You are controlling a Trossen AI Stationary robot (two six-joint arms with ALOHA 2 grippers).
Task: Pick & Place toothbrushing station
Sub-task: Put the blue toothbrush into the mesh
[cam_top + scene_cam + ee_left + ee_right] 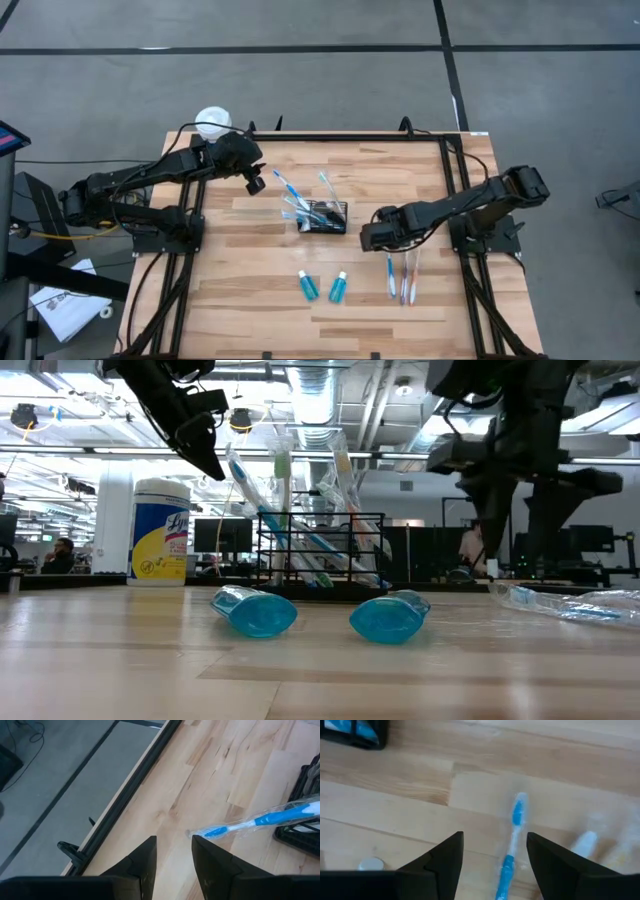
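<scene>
The small black wire-mesh basket (pixel 323 216) stands mid-table and holds several wrapped toothbrushes that lean out toward the far left (pixel 300 530). Two teal tubes (pixel 308 286) (pixel 338 286) lie on the table nearer the front. Three wrapped toothbrushes (pixel 402 276) lie to the right of the tubes. My left gripper (pixel 254 183) is open and empty, raised at the far left of the basket, near the tip of a blue toothbrush (pixel 250 824). My right gripper (pixel 372 237) is open and empty above the table, right of the basket; a loose blue toothbrush (pixel 512 845) lies beneath it.
A white-lidded round canister with a yellow label (pixel 160 532) stands at the table's far left corner (pixel 213 122). The table's black frame edge (pixel 125 805) runs close to my left gripper. Bare wood lies at the near left.
</scene>
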